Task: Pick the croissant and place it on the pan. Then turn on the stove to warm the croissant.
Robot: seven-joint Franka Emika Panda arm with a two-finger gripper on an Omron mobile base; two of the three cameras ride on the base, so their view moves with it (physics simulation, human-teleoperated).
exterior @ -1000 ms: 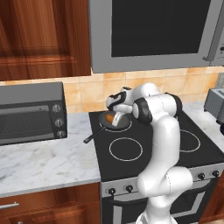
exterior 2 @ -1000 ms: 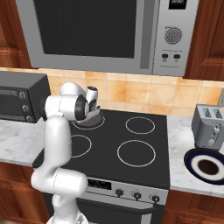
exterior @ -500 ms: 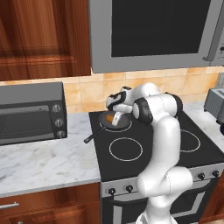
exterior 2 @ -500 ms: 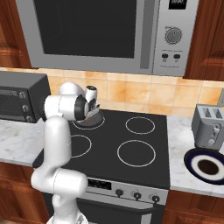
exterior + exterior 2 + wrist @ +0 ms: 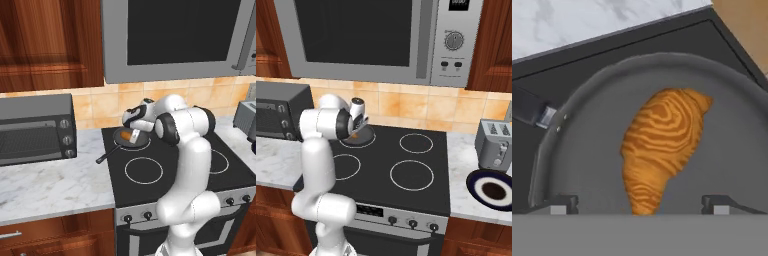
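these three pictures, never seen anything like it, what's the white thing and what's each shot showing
The white thing is a robot arm in a simulated kitchen. Two pictures come from cameras behind it, to its left and right. The third looks down from its hand.

The gripper hangs over the pan, a small black one on the stove's back burner. The croissant lies inside the pan, between the open fingertips, which stand clear of it.

Around it: a toaster oven on the marble counter, a microwave above, a toaster and a dark plate.

stove (image 5: 192, 175): pan (image 5: 120, 141) on rear-left burner (handle toward counter) | marble counter (image 5: 45, 182): toaster oven (image 5: 35, 127)
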